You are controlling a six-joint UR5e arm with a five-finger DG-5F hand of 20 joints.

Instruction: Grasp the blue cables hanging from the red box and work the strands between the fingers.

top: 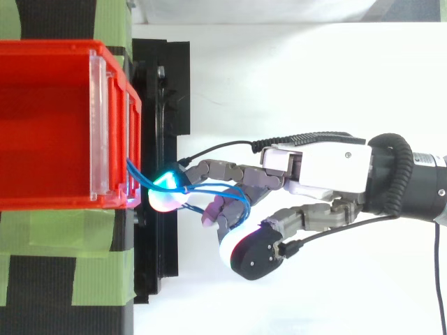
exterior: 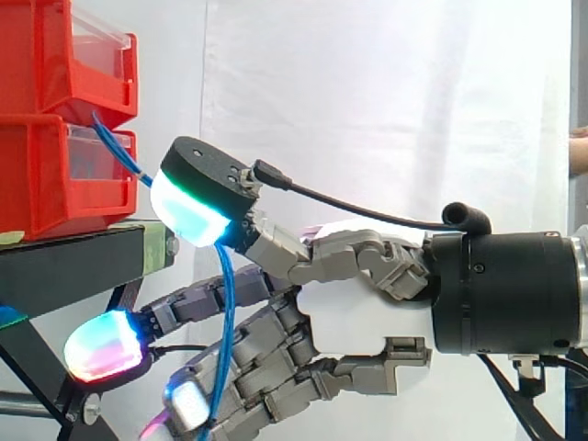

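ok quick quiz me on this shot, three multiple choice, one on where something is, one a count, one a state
1. Where do the blue cables come out?
A. the arm's wrist
B. the front of the red bins
C. the white curtain

2. How many red bins are stacked in the side view?
A. one
B. four
C. two

3. How do the cables stand with the hand?
A. threaded down between its fingers
B. hanging well clear of it
C. coiled on the stand

Answers:
1 B: the strands start at the bins' front edge and drop from there.
2 C: one bin sits on top of another.
3 A: the side view shows the strands passing down among the fingers, and the top view shows them looped round the fingers.
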